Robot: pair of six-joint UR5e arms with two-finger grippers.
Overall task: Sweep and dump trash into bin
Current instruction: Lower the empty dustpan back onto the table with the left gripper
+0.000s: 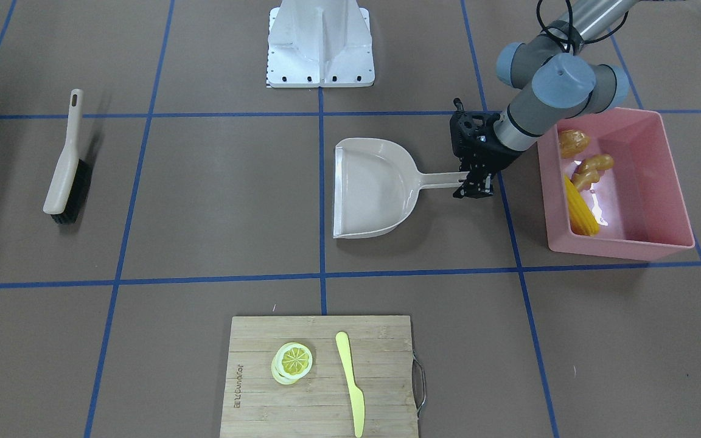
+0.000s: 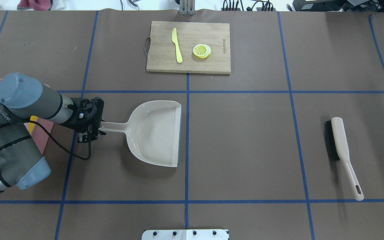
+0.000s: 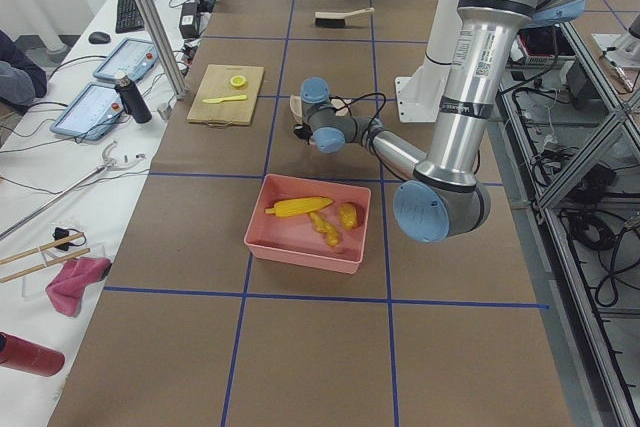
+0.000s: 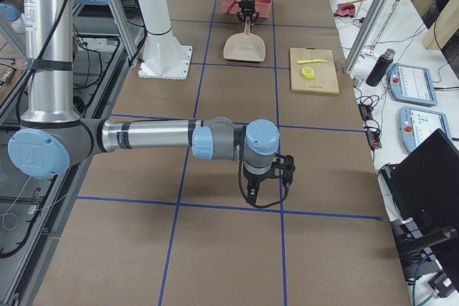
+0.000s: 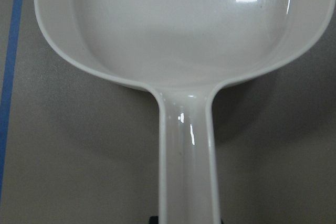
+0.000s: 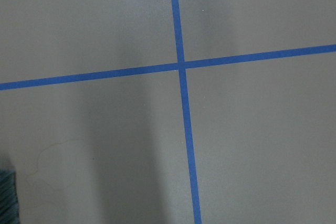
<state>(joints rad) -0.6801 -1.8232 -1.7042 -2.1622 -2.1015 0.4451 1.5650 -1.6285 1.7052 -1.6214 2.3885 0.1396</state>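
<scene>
Left gripper (image 1: 475,185) grips the dustpan (image 1: 375,182) handle's end. The pan lies flat and empty, fitting a finished dump: the trash (image 1: 580,210) lies in the bin (image 1: 621,249) just beside. The brush (image 1: 67,161) lies well apart; nothing blocks. Right gripper (image 4: 267,195): open.

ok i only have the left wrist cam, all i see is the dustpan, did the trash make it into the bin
observer: yes, corn cob, potato and ginger root all lie inside the pink bin
operator: is the pan set down
observer: the dustpan rests on the table, left gripper at its handle end
operator: right arm
observer: right gripper hangs above the table far from the dustpan, shown in the right side view
</scene>
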